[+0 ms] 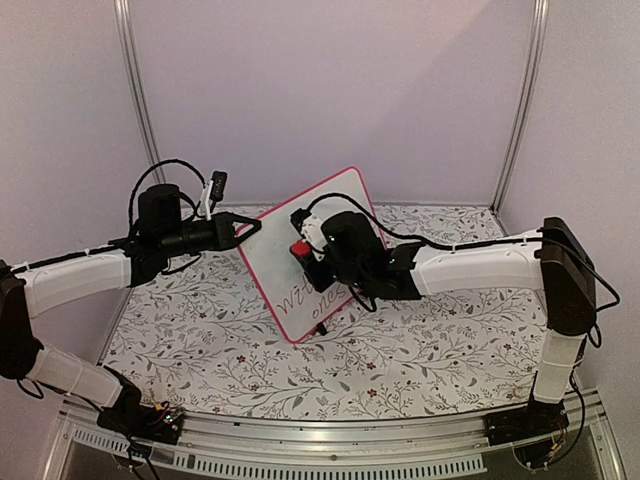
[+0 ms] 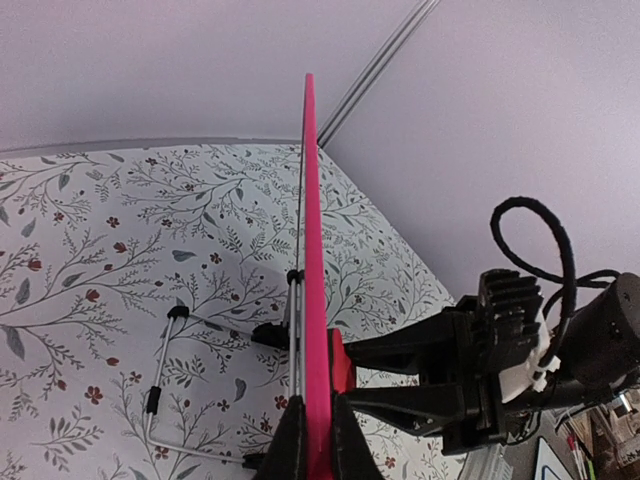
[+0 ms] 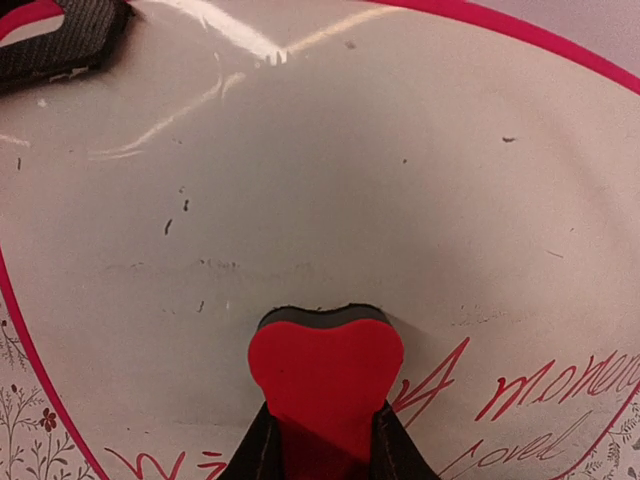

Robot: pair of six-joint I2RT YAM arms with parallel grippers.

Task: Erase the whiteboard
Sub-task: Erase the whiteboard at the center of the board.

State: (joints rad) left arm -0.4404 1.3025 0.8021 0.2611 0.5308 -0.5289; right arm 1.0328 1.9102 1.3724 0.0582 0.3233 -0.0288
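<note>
Whiteboard: the pink-framed whiteboard (image 1: pixel 335 205) is propped up off the tabletop (image 1: pixel 200 340), tilted, face toward the right arm; a wire stand (image 2: pixel 165 380) shows behind it.
Left gripper: the left gripper (image 2: pixel 315 440) is clamped on the board's left edge, steadying it.
Right gripper: the right gripper (image 3: pixel 322 440) is closed on a red heart-shaped eraser (image 3: pixel 325 365), whose dark felt face is pressed flat on the board.
Key relation: the red cursive writing (image 3: pixel 530 385) lies just below the eraser and off to its right in the wrist view, along the board's lower part; the surface above the eraser is bare apart from faint specks.
Next move, as judged: sweep down and sideways along the written lines, pushing against the left arm's hold.
Nearer arm: the right one, already in contact.
Risk: too hard a push could twist the board in the clamp.
Surface: floral-print cloth.
Room: plain lilac walls, metal posts (image 1: pixel 135 90).
</note>
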